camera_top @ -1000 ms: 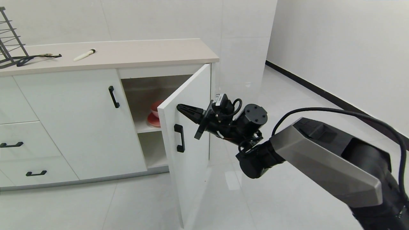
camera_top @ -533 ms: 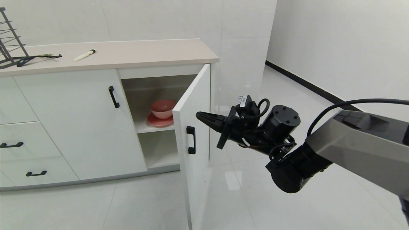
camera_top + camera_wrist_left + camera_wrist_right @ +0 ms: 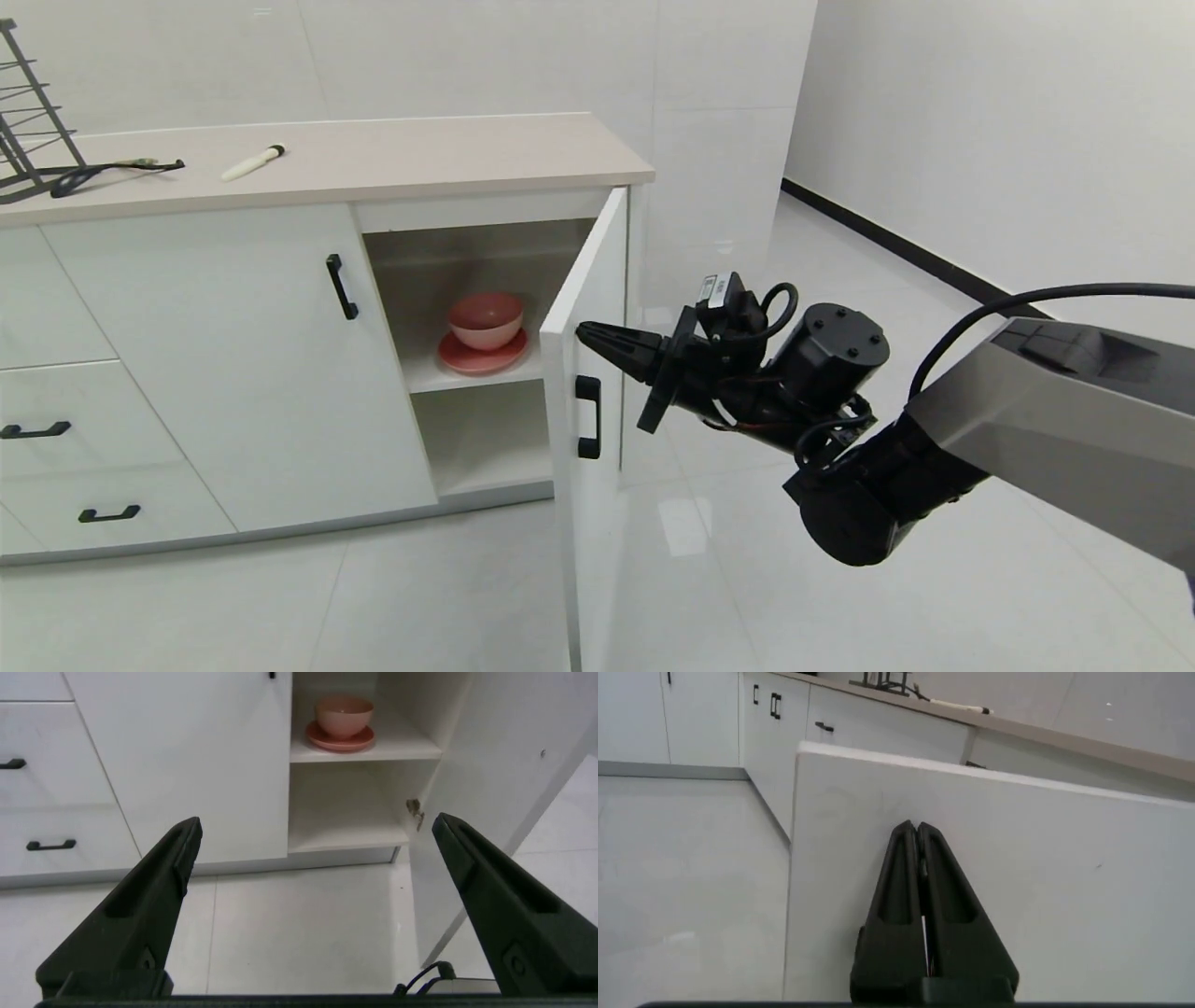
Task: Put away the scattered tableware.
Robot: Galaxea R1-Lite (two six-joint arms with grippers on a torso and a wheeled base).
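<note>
A pink bowl [image 3: 485, 320] sits on a pink plate [image 3: 483, 355] on the upper shelf of the white cabinet, behind its open door [image 3: 583, 280]. My right gripper [image 3: 583, 332] is shut and empty, its tips pointing at the door's outer face just above the black handle [image 3: 588, 416]. I cannot tell whether they touch it. The right wrist view has the shut gripper [image 3: 917, 831] against the white door [image 3: 1064, 859]. My left gripper [image 3: 316, 826] hangs open over the floor, facing the bowl [image 3: 344, 714] and plate [image 3: 341, 737].
On the countertop lie a white-handled utensil [image 3: 250, 161] and a black utensil [image 3: 112, 170], beside a black wire rack [image 3: 28, 121]. A shut door and drawers [image 3: 37, 429] stand left of the opening. Bare tiled floor [image 3: 420, 597] lies in front of the cabinet.
The cabinet door has swung wider open, uncovering the bowl and plate. My right gripper has moved to the right along with the door. The head view has shifted slightly.
</note>
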